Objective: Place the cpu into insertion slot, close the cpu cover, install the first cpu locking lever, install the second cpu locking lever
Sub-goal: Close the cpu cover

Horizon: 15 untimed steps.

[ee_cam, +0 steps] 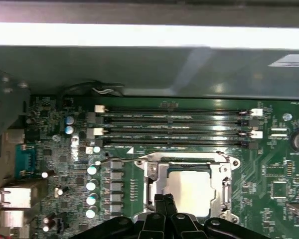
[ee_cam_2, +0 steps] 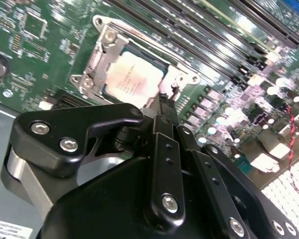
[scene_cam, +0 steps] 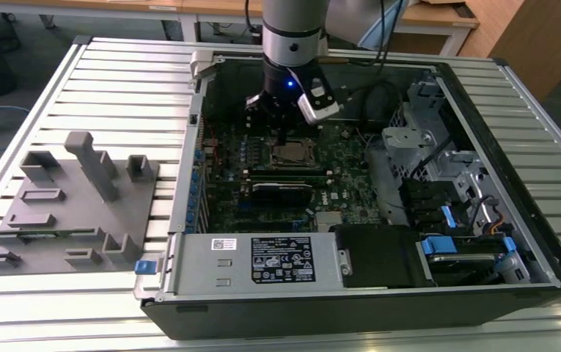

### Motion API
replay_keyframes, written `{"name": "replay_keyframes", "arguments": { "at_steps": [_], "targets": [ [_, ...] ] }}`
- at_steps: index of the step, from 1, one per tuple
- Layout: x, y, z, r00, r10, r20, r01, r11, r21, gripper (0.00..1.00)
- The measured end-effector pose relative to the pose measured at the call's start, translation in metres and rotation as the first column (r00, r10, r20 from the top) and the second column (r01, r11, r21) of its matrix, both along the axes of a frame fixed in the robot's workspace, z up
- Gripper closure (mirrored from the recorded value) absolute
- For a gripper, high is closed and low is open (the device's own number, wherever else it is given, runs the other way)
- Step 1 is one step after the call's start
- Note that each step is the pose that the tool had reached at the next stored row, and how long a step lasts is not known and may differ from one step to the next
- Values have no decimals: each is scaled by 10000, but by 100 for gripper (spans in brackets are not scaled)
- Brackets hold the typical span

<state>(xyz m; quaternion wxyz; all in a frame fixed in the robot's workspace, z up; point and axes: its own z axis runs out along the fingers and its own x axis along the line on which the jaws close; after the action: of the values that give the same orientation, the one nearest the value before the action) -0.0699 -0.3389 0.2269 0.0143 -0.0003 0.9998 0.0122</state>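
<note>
Looking into open PC case [scene_cam: 515, 183] on slatted table [scene_cam: 114, 88] in exterior view. Arm [scene_cam: 295, 29] reaches down into far part of case, gripper [scene_cam: 282, 136] low over socket [ee_cam_2: 84, 83] on green motherboard [scene_cam: 344, 165].

Claw narrow: fingertips [ee_cam: 159, 201] pinched together in both wrist views, nothing visible between them. Tips sit at socket's edge, just beside cpu [ee_cam_2: 132, 79] and over rim of cpu cover [ee_cam_2: 96, 62]; cannot tell if touching.

Through cover's window shows the cpu, seated flat in socket, pale top up. Cover lies flat around it, not tilted.

Thin lever rod [ee_cam: 120, 161] at socket corner, between socket and capacitor row [ee_cam: 92, 185]; cannot tell if latched.

Four memory slots [ee_cam: 174, 122] run parallel right beside socket, on its near side in exterior view. Long black-labelled module [scene_cam: 280, 192] nearer still.

Power supply [scene_cam: 260, 260] with white label along near wall of case. Drive bay with blue tabs [scene_cam: 438, 246] at near corner, exterior view's right.

Grey fixture tray [scene_cam: 65, 209] on table at exterior view's left, well apart from gripper, just outside case wall.
</note>
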Motion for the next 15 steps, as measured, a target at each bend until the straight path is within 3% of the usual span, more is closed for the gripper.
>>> {"name": "replay_keyframes", "arguments": {
  "at_steps": [10, 15],
  "targets": [
    [227, 0, 0, 10000, 0, 0, 0, 10000, 0, 89],
    [258, 0, 0, 10000, -1, 1, 1, 10000, 1, 89]
  ]
}}
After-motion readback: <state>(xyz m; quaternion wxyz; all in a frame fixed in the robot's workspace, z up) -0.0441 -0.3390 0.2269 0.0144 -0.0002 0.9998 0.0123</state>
